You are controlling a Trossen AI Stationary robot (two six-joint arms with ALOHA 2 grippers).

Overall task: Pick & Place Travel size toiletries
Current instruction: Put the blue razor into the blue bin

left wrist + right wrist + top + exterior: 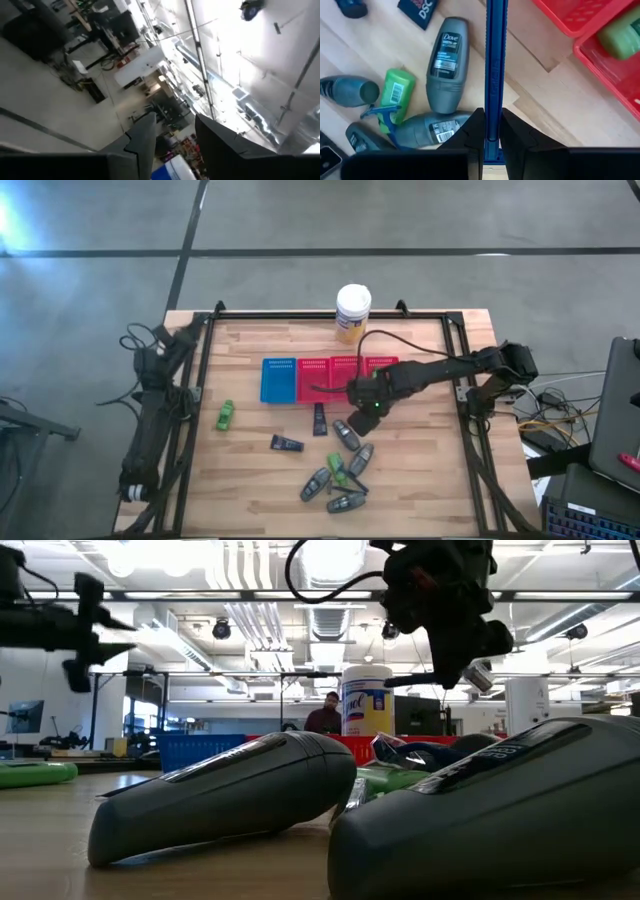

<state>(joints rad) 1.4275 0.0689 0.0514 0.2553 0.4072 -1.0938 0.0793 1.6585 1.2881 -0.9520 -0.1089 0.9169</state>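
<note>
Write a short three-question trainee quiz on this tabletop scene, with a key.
1. True or false: the right gripper is shut on a thin blue stick.
2. Which basket holds a green bottle: A blue, B red, C neither?
3. Fill in: the left arm is moving at the table's ____ edge, its left gripper holding nothing.

Key: 1 true; 2 B; 3 left.

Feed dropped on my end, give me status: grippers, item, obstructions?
Right gripper shut on blue razor handle, above table beside red basket. Left gripper moving at left edge, holding nothing. Grey Dove tubes lie below; nothing blocks the basket.
</note>
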